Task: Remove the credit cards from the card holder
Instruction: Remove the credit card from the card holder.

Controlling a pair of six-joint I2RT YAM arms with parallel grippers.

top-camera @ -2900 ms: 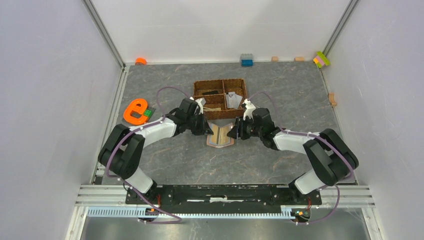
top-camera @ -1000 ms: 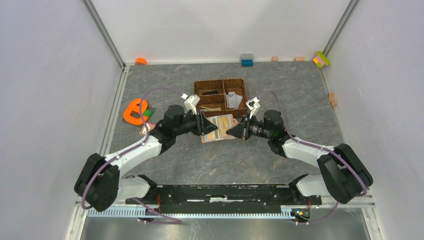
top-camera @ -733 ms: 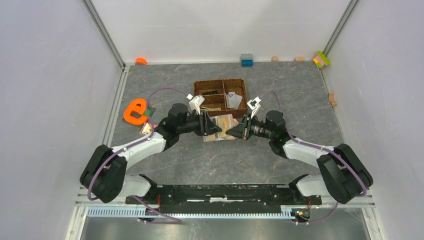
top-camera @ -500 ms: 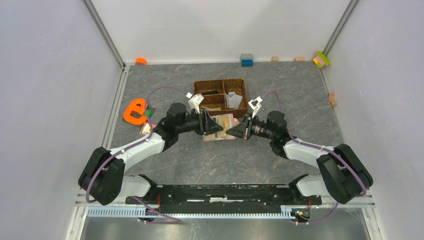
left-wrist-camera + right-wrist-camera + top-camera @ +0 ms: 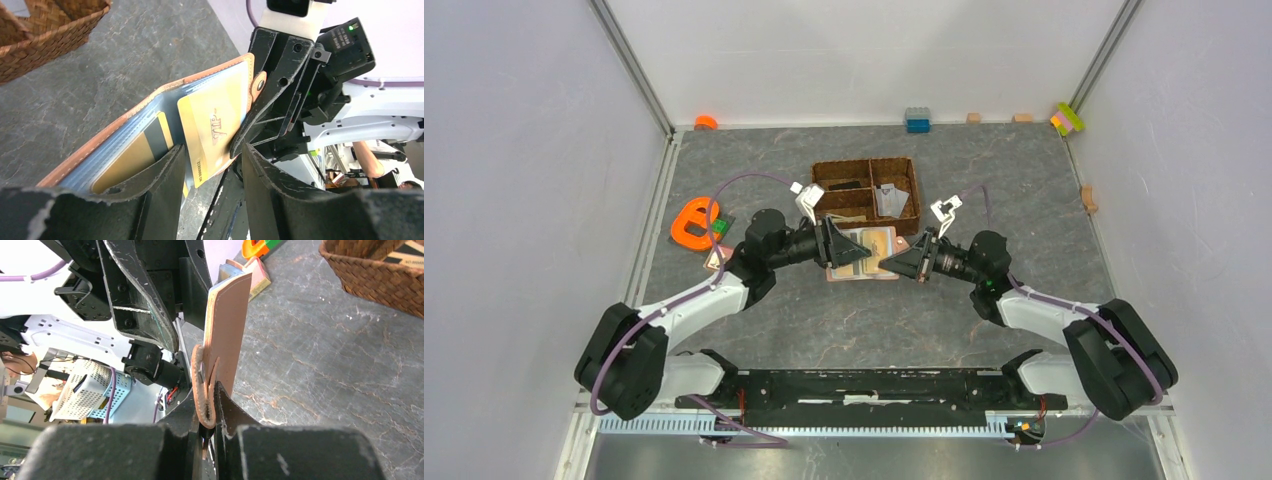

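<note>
The salmon-pink card holder (image 5: 852, 272) hangs open between my two grippers, just in front of the basket. My right gripper (image 5: 894, 263) is shut on its edge by the snap tab; in the right wrist view the holder (image 5: 230, 325) stands edge-on in that gripper (image 5: 210, 426). In the left wrist view a gold-tan credit card (image 5: 215, 125) sticks partly out of a clear sleeve. A second gold-tan card (image 5: 125, 161) and a dark strip (image 5: 161, 134) sit deeper in. My left gripper (image 5: 212, 167) is open, its fingers either side of the protruding card's lower corner.
A brown woven divided basket (image 5: 865, 160) stands just behind the holder. An orange letter toy (image 5: 692, 222) and a small pinkish flat thing (image 5: 717, 258) lie by the left arm. Small blocks (image 5: 917, 119) line the back wall.
The holder was lifted off the table and opened wide. In the last half second the right arm drew back to the right, still gripping the holder's edge; the left gripper stays at the cards.
</note>
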